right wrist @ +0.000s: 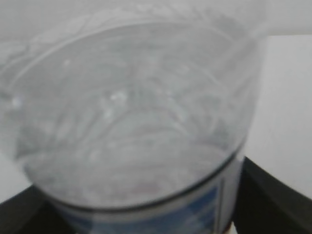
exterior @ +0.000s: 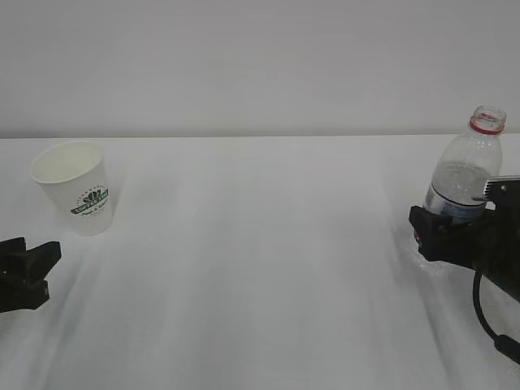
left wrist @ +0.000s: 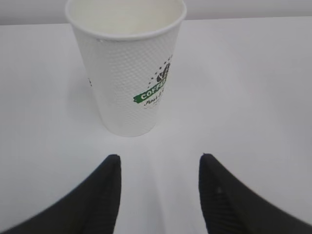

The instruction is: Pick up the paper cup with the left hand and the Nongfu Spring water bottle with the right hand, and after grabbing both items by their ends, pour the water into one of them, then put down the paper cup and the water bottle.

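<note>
The paper cup (left wrist: 127, 68) is being taken as the landmark: it is standing upright on the white table (exterior: 260, 268), mouth up, and it is lying ahead of the left hand (left wrist: 157, 192), left of the centre of the gap between the two dark fingers (left wrist: 105, 195), which are being held spread and empty, short of the cup's base and not touching it. The left hand is judged the nearer one to the cup by far. Well apart from the cup, at the far right of the table, the Nongfu Spring water bottle (exterior: 467, 175) is being kept upright and uncapped, with the right hand (exterior: 455, 231) set around its lower body; the jaws are being held wide about it, and a firm squeeze cannot be confirmed.
</note>
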